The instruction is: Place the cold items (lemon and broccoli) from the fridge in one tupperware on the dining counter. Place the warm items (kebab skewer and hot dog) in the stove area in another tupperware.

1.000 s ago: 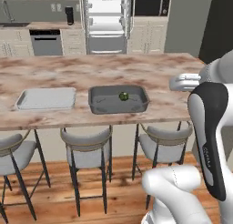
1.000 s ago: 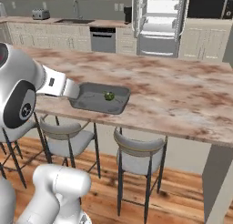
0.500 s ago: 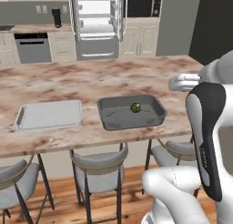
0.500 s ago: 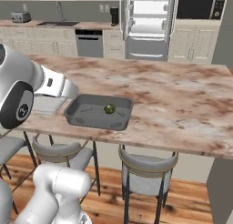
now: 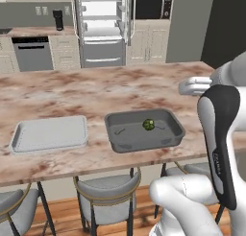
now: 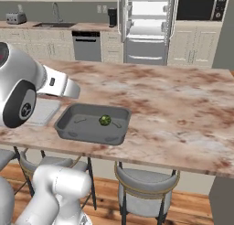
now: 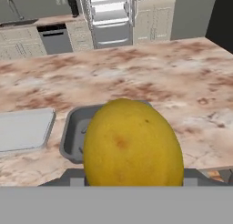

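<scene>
Driving forward, the base has brought the whole counter scene closer in both base views. At nine o'clock on the dining counter (image 5: 72, 93) lies the light grey tray (image 5: 49, 133); beside it the dark grey tupperware (image 5: 144, 130) holds the broccoli (image 5: 148, 124). Above it, the gripper (image 7: 132, 180) grasps the lemon (image 7: 132, 143). At twelve o'clock stands the open fridge (image 5: 102, 26).

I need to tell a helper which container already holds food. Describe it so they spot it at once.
On the long marble dining counter two rectangular containers lie side by side near the stool edge. Take the dark grey tupperware with raised sloping walls and a small green broccoli inside, not the paler, flatter light grey tray.
</scene>
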